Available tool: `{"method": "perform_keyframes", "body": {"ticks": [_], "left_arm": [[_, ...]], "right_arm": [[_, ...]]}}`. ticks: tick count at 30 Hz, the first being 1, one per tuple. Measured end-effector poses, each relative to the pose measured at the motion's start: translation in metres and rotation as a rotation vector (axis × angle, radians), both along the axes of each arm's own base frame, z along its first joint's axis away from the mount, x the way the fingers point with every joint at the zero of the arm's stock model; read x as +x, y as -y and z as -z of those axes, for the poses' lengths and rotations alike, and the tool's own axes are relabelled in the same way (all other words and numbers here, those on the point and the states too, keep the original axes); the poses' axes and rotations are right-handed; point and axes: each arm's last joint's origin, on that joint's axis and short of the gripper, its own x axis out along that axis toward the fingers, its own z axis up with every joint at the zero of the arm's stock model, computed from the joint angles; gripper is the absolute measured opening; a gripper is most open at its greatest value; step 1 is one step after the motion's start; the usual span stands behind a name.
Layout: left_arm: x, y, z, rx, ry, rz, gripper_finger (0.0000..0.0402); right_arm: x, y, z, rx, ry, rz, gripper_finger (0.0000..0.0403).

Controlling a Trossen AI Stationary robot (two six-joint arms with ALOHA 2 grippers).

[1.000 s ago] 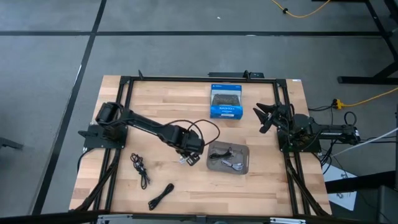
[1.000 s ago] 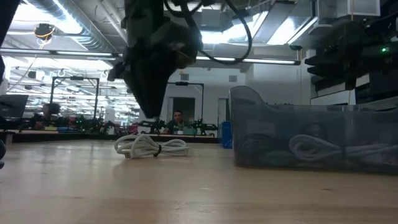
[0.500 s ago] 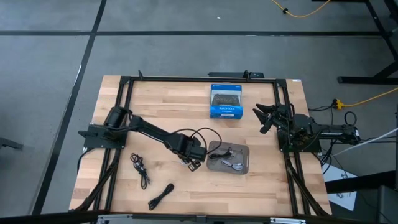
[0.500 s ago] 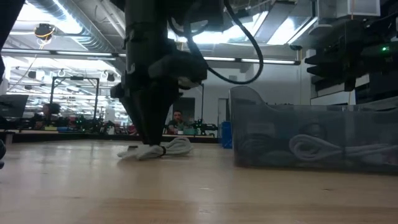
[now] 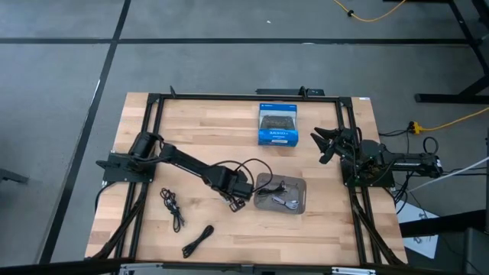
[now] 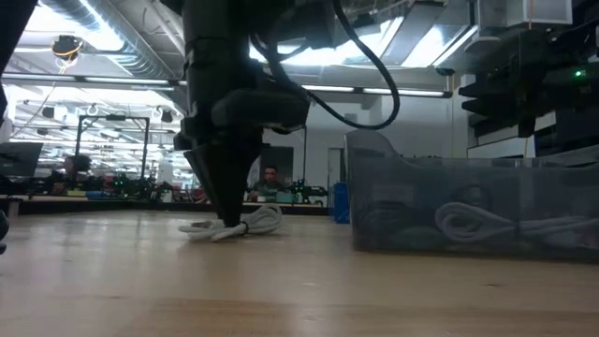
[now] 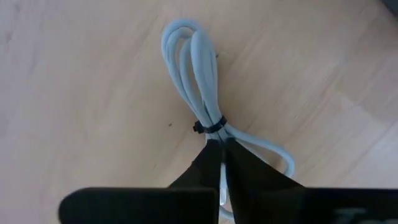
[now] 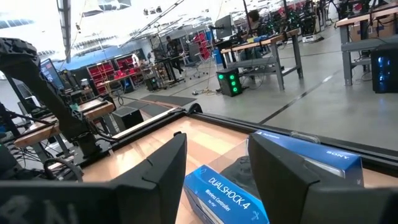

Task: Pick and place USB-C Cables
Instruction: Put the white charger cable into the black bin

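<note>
A white USB-C cable bundle [image 7: 193, 74], bound by a black tie, lies on the wooden table just left of the grey tray [image 5: 261, 180]. My left gripper [image 7: 222, 152] is down on the bundle [image 6: 257, 222] and shut on it. A white cable [image 5: 286, 202] and a dark cable lie in the tray. Two black cable bundles [image 5: 173, 206] [image 5: 197, 241] lie near the table's near-left part. My right gripper [image 5: 325, 145] waits open at the table's right edge, touching nothing. My left gripper pinches the white bundle between its two fingers [image 7: 199, 174], just behind the black tie [image 7: 211, 126], on the side away from the looped end. The fingers come from above, pointing down [image 6: 227, 211]. The bundle lies on the table, loop end sticking out past the fingertips.
A blue box [image 5: 277, 124] picturing a black controller lies at the table's far middle and shows in the right wrist view [image 8: 230, 190]. The tray's translucent wall [image 6: 468, 201] stands close to the right of the left gripper. Black frame rails run along the table's edges.
My left gripper has moved a little toward the tray and the near edge and come down onto the white bundle. Its fingers have drawn together on the bundle, whose strands are pressed closer than before. The bundle stays on the table.
</note>
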Motion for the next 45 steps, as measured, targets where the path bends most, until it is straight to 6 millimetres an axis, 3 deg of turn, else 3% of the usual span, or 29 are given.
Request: {"method": "perform_keyframes", "body": {"ticks": [4,9,14,31,35,45], "left_arm": [[-0.004,-0.001,-0.024,0.071,-0.028,0.036,0.0],[-0.001,0.003,-0.079,0.231,0.038,0.038,0.0001],[0.014,0.011,-0.115,0.185,0.169,0.134,0.0],[0.021,0.029,-0.101,0.112,0.163,0.296,0.0041],[0.019,0.031,-0.09,0.077,0.142,0.299,0.0071],[-0.001,0.025,-0.038,0.076,-0.001,0.185,0.0135]], "right_arm": [[0.0,0.0,0.0,0.0,0.001,0.0,0.0177],[0.0,0.0,0.0,0.0,0.001,0.0,0.0177],[0.0,0.0,0.0,0.0,0.001,0.0,0.0177],[0.0,0.0,0.0,-0.004,-0.002,0.0,0.0177],[0.0,0.0,0.0,-0.004,-0.002,0.0,0.0177],[0.0,-0.001,0.0,-0.009,-0.003,-0.025,0.0177]]}}
